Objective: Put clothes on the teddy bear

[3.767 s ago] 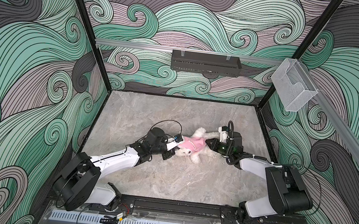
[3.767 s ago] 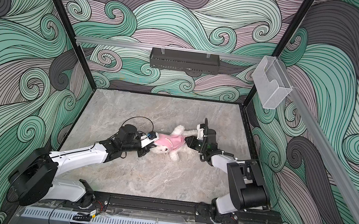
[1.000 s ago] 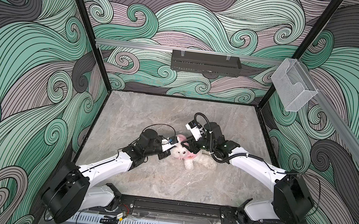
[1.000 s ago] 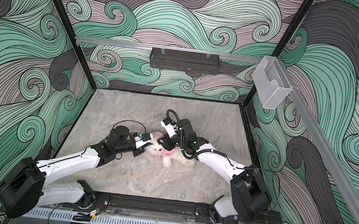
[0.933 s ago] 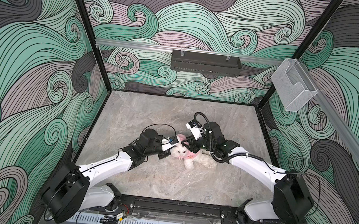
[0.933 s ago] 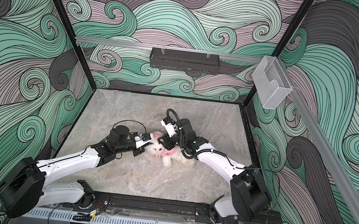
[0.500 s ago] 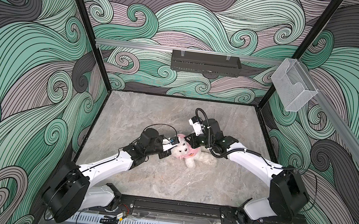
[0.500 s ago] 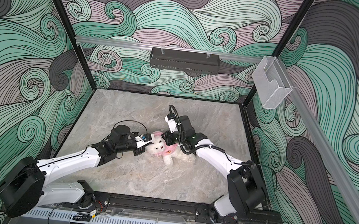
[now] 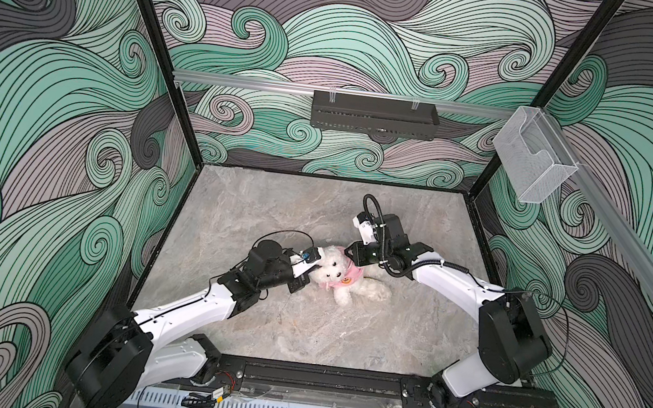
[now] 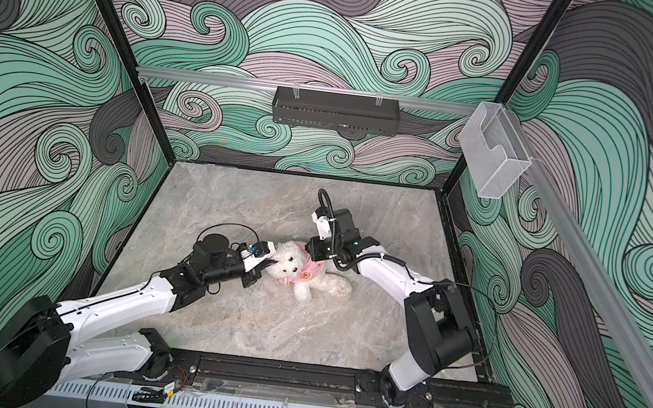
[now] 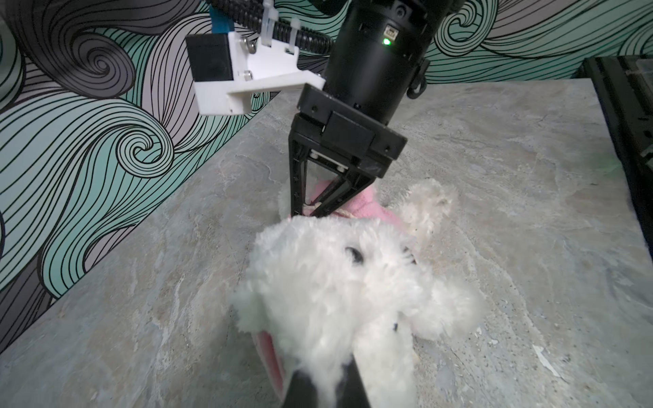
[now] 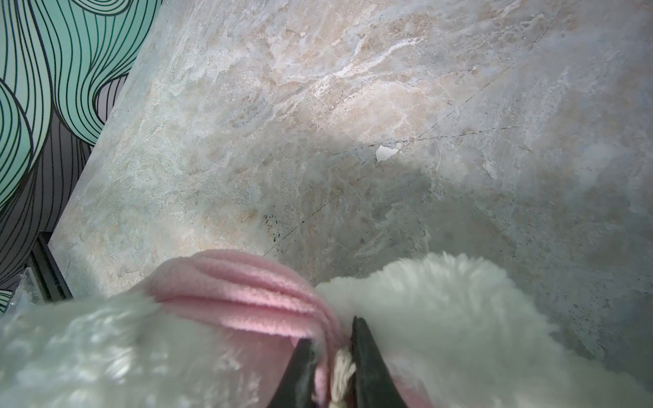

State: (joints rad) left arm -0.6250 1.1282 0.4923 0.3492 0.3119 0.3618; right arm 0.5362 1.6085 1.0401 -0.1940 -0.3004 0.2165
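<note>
Two grips on the teddy bear (image 9: 336, 271), lying mid-tabletop (image 9: 302, 328): left pincer (image 9: 311, 273) clamped on head fur, right pincer (image 9: 349, 254) opposite, nipped tight on the pink shirt (image 9: 351, 277) behind its neck.

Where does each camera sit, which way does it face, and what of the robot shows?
Top views: high at the front, looking down at the table; left arm, right arm, with left claw and right claw at the teddy bear.
Left wrist: on the left arm, looking past its fingertips over the bear's head at the right claw.
Right wrist: on the right arm, looking down its claw, shut on the pink shirt.
Shared: both wrist views show bear and shirt.
</note>
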